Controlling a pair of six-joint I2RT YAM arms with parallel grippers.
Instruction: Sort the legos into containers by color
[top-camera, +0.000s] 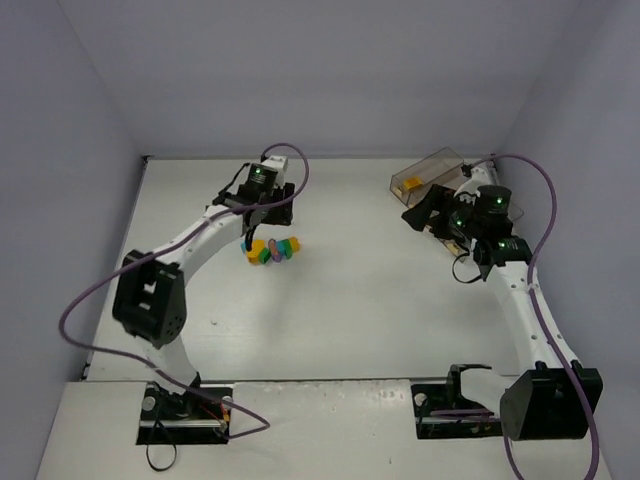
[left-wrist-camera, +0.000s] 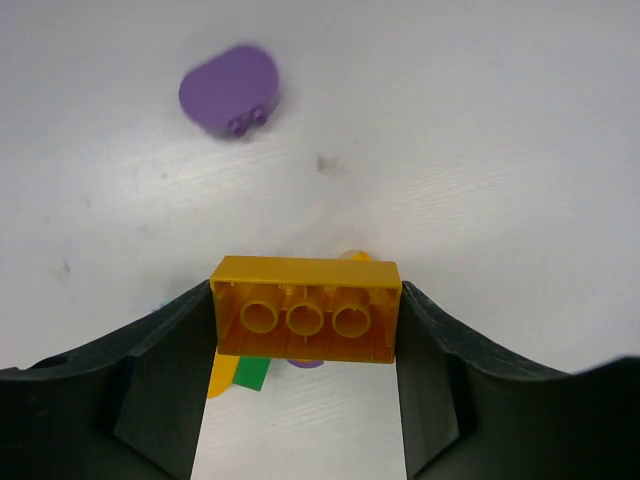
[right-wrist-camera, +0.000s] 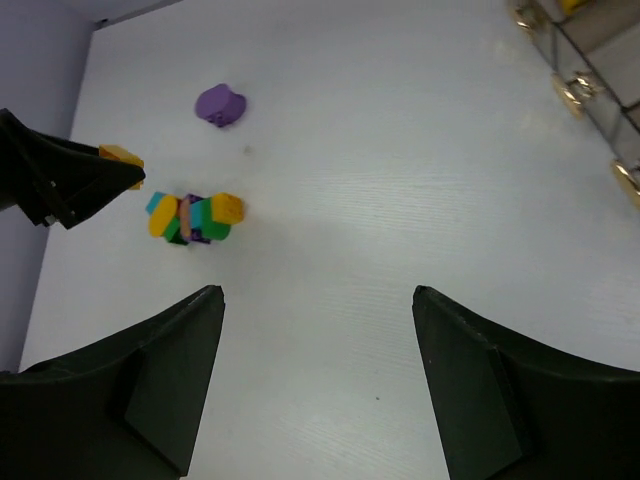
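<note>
Brick (left-wrist-camera: 305, 278) of orange colour is pinched by its ends in the left tool (left-wrist-camera: 305, 330), held above the piled legos (top-camera: 272, 250), presumably for carrying to the containers (top-camera: 425, 172). Near these, the right tool (right-wrist-camera: 317, 297) is held spread and empty.

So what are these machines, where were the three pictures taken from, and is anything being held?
These are two robot arms bolted to a white table. The overhead picture looks down from behind them; the other two come from cameras on each wrist, so the dark prongs at the bottom are that arm's own fingers. The left end effector is clamped on an orange-yellow brick. The right end effector is open and empty. On the table lie a small pile of coloured bricks, one purple piece apart from it, and a clear brown tray of bins by the right arm.
</note>
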